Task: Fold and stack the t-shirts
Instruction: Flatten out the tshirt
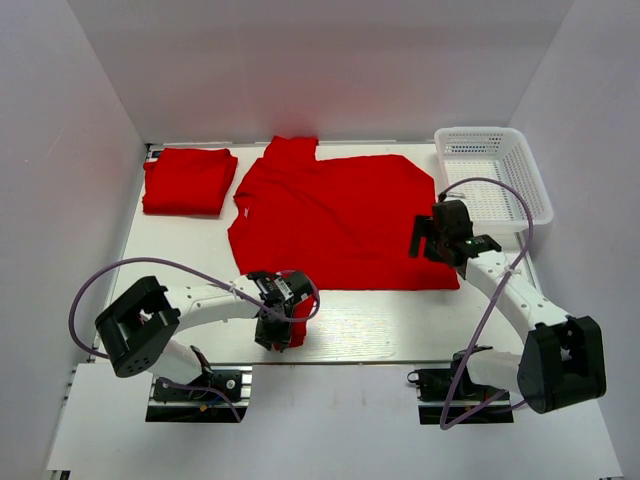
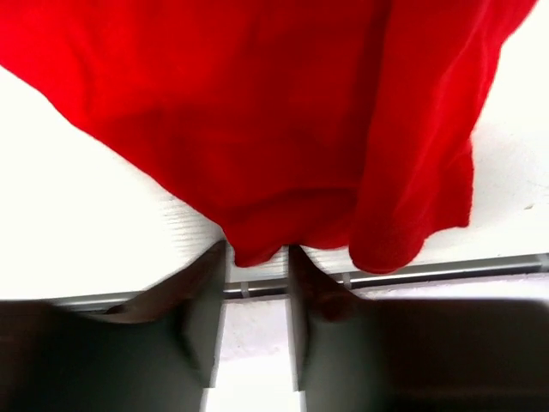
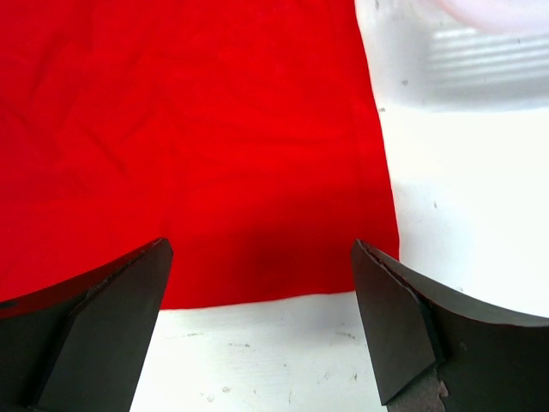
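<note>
The left claw [image 1: 278, 335] pinches a soft, floppy bit of the red shirt [image 1: 340, 215], low in the frame. The right claw [image 1: 421, 240] hangs wide open over the shirt's flat right edge.

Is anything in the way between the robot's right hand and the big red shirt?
No, nothing visible. The right gripper hangs open over the spread shirt at its near corner, with only cloth and bare table below its jaws. The basket sits off to the side.
</note>
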{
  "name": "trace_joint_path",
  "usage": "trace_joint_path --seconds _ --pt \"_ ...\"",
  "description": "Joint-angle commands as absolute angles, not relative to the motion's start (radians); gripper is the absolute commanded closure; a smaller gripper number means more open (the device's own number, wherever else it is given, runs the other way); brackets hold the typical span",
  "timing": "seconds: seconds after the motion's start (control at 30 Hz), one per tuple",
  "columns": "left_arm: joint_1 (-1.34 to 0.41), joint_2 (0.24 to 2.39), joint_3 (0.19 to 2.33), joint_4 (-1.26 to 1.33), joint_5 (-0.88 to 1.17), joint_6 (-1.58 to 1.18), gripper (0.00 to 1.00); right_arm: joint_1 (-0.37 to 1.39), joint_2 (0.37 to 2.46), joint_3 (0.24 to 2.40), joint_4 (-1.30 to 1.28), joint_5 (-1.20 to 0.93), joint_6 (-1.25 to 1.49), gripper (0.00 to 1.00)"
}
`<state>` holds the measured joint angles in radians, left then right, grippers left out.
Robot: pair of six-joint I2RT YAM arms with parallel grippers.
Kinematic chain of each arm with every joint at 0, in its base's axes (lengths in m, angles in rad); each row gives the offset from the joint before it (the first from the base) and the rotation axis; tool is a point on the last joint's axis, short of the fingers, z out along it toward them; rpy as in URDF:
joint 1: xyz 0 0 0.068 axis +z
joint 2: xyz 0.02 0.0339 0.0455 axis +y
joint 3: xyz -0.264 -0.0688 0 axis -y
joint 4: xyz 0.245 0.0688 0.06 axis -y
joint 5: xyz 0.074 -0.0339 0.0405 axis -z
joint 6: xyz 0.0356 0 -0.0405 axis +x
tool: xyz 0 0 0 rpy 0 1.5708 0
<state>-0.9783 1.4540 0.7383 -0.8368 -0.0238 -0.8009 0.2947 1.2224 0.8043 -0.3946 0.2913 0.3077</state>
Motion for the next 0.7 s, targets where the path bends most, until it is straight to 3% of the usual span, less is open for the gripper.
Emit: trace_joint_path --seconds 0.0,0.03,0.07,0.1,0.37,0.67 --pt "-0.976 1.482 0.709 -0.727 -0.087 -0.81 0.61 0.288 1.178 0.787 -0.406 0.319 0.339 0.1" --pt "-0.976 1.482 0.709 -0.748 -0.087 -0.81 0.68 0.29 1.174 0.782 -0.407 0.319 0.342 0.1" --pt "-0.976 1.482 0.709 -0.761 -0.1 -0.819 0.97 0.288 1.164 0.779 -0.407 0.321 0.345 0.1" --pt "-0.976 1.482 0.709 -0.771 -0.113 -0.828 1.0 0.287 1.164 0.778 -0.416 0.324 0.351 0.1" --pt "-0.957 1.373 0.762 -1.101 -0.201 -0.979 1.0 0.282 1.115 0.709 -0.517 0.391 0.514 0.1" --pt "-0.957 1.273 0.805 -1.235 -0.19 -0.999 1.0 0.259 1.143 0.652 -0.554 0.452 0.621 0.1"
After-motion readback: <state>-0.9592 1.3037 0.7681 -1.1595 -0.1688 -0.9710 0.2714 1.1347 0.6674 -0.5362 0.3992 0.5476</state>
